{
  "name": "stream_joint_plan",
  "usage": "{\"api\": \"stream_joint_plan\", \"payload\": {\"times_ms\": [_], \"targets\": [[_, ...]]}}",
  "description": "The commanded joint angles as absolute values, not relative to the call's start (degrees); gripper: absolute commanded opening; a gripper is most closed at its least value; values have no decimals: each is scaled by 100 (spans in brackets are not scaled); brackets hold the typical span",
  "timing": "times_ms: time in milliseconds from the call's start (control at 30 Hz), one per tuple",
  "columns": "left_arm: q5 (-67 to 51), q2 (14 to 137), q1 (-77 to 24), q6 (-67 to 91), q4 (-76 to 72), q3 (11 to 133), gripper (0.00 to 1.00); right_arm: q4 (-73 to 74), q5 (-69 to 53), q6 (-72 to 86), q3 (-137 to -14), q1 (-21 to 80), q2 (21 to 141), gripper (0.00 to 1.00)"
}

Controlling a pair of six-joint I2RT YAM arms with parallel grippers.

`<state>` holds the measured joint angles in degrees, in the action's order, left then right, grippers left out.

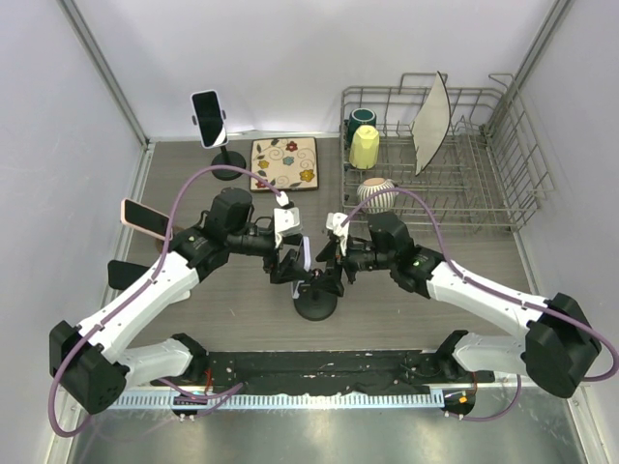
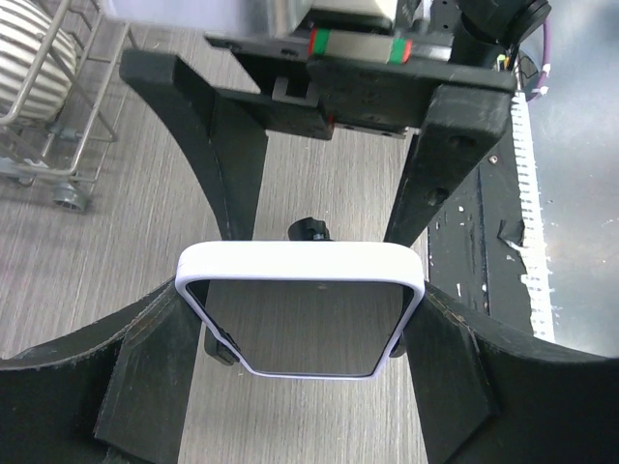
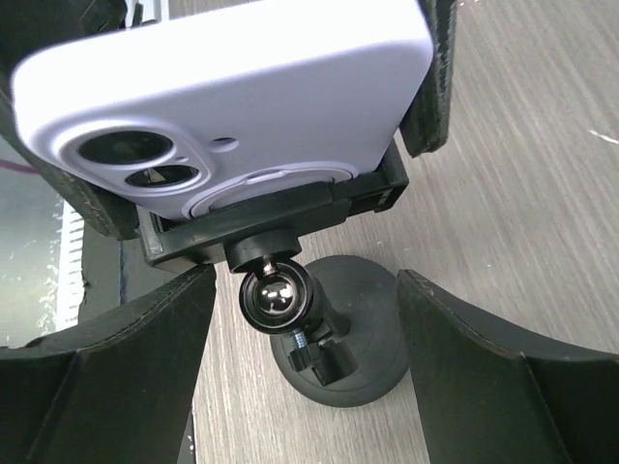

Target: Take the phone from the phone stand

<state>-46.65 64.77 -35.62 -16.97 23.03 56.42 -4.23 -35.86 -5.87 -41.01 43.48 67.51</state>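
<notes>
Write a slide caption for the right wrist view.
Phone clamped on its ball-joint stand; right gripper open around the neck.

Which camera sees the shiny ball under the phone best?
The right wrist view: the ball joint sits close up, under the phone. The left wrist view shows the phone's screen side, no ball. In the top external view it is hidden; only the stand's round base shows.

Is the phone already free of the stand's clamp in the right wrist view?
No, the phone sits with its long sides held in the stand's black clamp, just above the ball joint.
</notes>
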Motion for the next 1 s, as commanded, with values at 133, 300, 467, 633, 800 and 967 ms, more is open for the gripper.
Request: {"api": "stream_joint_plan", "payload": {"times_ms": [133, 300, 467, 633, 800, 967], "targets": [[-5256, 6363, -3595, -1635, 1591, 5845, 26, -563, -4394, -721, -4368, 4403, 6996, 78], [-5396, 6398, -3595, -1591, 1538, 5845, 26, -589, -4395, -756, -4307, 4482, 7075, 73], [-5405, 6425, -3604, -1573, 1521, 5854, 27, -712, -4342, -738, -4263, 4535, 7145, 66], [-5414, 6416, -3612, -1538, 1503, 5853, 28, -765, -4158, -729, -4219, 4579, 7128, 51], [-5221, 6337, -3612, -1485, 1424, 5827, 45, -835, -3850, -694, -4070, 4579, 6953, 20], [-4861, 6082, -3612, -1389, 1222, 5748, 59, -914, -3157, -633, -3946, 4588, 6584, 1]]}}
